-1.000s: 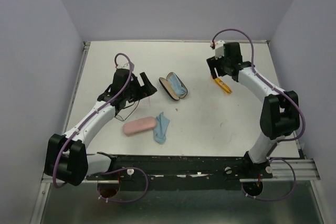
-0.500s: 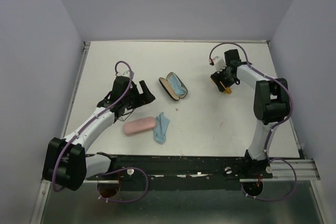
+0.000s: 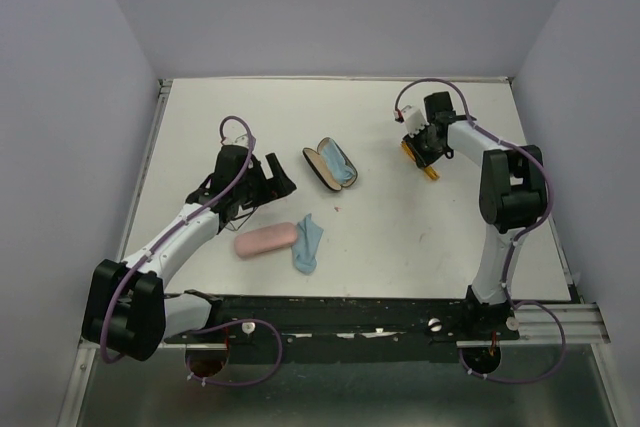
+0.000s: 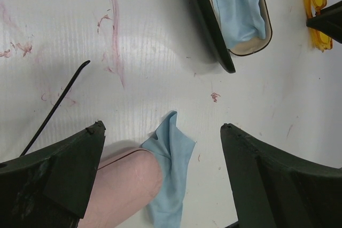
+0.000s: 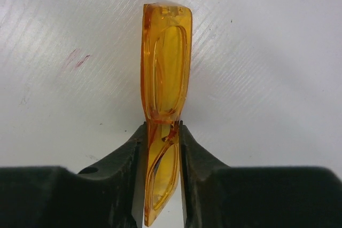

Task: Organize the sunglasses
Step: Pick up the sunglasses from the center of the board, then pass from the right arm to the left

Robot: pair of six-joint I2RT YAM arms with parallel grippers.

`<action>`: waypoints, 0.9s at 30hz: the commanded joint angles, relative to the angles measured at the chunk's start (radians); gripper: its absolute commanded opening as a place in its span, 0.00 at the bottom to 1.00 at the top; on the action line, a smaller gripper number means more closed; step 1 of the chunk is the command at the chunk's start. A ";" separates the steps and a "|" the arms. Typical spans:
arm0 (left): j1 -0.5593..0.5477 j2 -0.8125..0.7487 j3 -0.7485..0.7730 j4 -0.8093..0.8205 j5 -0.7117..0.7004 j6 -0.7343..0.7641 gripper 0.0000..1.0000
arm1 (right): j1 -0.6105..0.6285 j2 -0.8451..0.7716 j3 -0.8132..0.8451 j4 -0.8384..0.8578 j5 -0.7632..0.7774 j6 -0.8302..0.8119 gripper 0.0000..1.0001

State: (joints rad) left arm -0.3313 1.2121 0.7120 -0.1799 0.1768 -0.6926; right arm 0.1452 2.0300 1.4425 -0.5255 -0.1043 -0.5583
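Grasp step: my right claw (image 5: 162,132) pinches the orange sunglasses (image 5: 165,62); left claw (image 4: 161,127) hangs wide. Next, I'd lift them toward the open black case (image 3: 330,164).

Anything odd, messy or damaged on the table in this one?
Only minor things: reddish smears stain the white table near the open black case, and a light-blue cloth lies crumpled against the pink case. The orange sunglasses, pinched in the right tool, look intact.
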 commanded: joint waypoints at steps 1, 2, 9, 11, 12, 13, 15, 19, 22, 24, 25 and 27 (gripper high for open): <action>-0.002 0.003 0.027 0.033 0.046 0.007 0.99 | 0.004 -0.005 -0.019 -0.038 -0.052 0.001 0.29; 0.000 0.003 0.030 0.037 0.059 0.007 0.99 | 0.004 -0.020 -0.021 -0.037 -0.061 0.003 0.27; -0.002 0.006 0.066 0.098 0.203 -0.008 0.99 | 0.008 -0.166 -0.056 -0.004 -0.191 0.005 0.20; -0.002 0.004 0.079 0.125 0.266 -0.021 0.99 | 0.022 -0.215 -0.076 0.007 -0.221 -0.005 0.19; -0.002 0.004 0.086 0.141 0.304 -0.028 0.99 | 0.037 -0.241 -0.086 0.015 -0.224 -0.008 0.19; -0.002 0.003 0.093 0.154 0.334 -0.034 0.99 | 0.059 -0.269 -0.097 0.027 -0.218 -0.017 0.19; -0.002 0.003 0.110 0.175 0.403 -0.053 0.99 | 0.127 -0.324 -0.123 0.064 -0.175 -0.032 0.19; -0.002 0.000 0.158 0.210 0.522 -0.093 0.99 | 0.308 -0.450 -0.218 0.235 -0.026 -0.078 0.19; -0.002 -0.020 0.168 0.223 0.579 -0.134 0.99 | 0.427 -0.554 -0.324 0.430 0.026 -0.138 0.19; -0.002 -0.043 0.162 0.221 0.575 -0.169 0.99 | 0.484 -0.614 -0.379 0.511 -0.009 -0.210 0.16; -0.002 -0.054 0.161 0.214 0.561 -0.192 0.99 | 0.510 -0.645 -0.410 0.574 -0.024 -0.238 0.16; -0.002 -0.077 0.155 0.215 0.527 -0.225 0.99 | 0.559 -0.706 -0.479 0.685 -0.037 -0.273 0.16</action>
State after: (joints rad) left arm -0.3313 1.1938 0.8600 0.0128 0.6754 -0.8276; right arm 0.6487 1.4300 1.0599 -0.1207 -0.1501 -0.7067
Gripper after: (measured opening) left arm 0.987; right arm 0.262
